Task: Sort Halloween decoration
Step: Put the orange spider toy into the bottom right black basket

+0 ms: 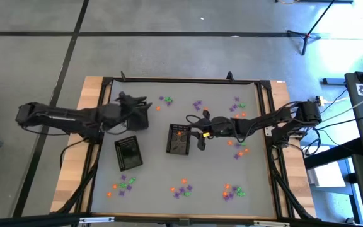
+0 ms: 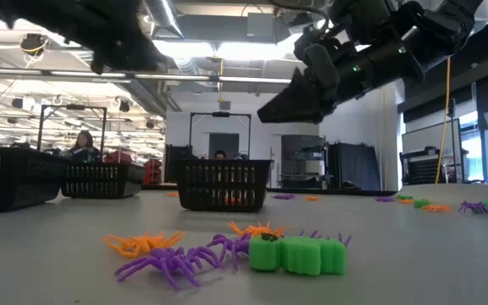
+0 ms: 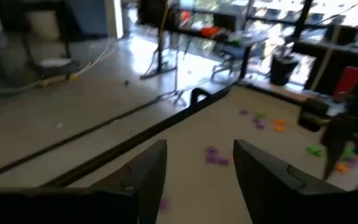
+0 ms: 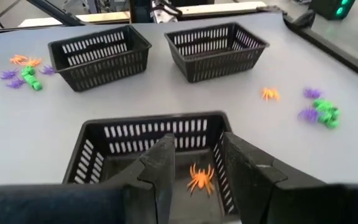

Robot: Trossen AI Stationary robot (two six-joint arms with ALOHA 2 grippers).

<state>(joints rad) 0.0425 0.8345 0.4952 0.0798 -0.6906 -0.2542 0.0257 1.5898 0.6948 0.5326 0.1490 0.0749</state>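
The right gripper (image 4: pixel 194 163) hangs above the middle black basket (image 4: pixel 98 144), at the edge nearest that arm, with its two fingers apart and nothing between them. Inside that basket an orange spider (image 4: pixel 200 178) lies on the floor, seen through the gap between the fingers. In the high view this basket (image 1: pixel 180 139) sits near the centre of the grey table (image 1: pixel 150 183), with the right gripper (image 1: pixel 201 142) just at its side. The left gripper (image 3: pixel 199 174) is raised over the far left part of the table, near the back rail, fingers partly open and empty; in the high view it (image 1: pixel 145 116) hovers just behind a second basket (image 1: pixel 128 153). From the right wrist camera two more baskets (image 4: pixel 215 51) stand side by side beyond the middle one. The Halloween decoration (image 1: pixel 182 188) is scattered in small clusters of orange, purple and green trinkets: several groups along the near edge, others toward the back and around the right arm. In the low view a green piece (image 2: pixel 299 253), a purple spider (image 2: pixel 173 265) and an orange spider (image 2: pixel 142 243) lie close together in the foreground, with people visible in the room far behind.
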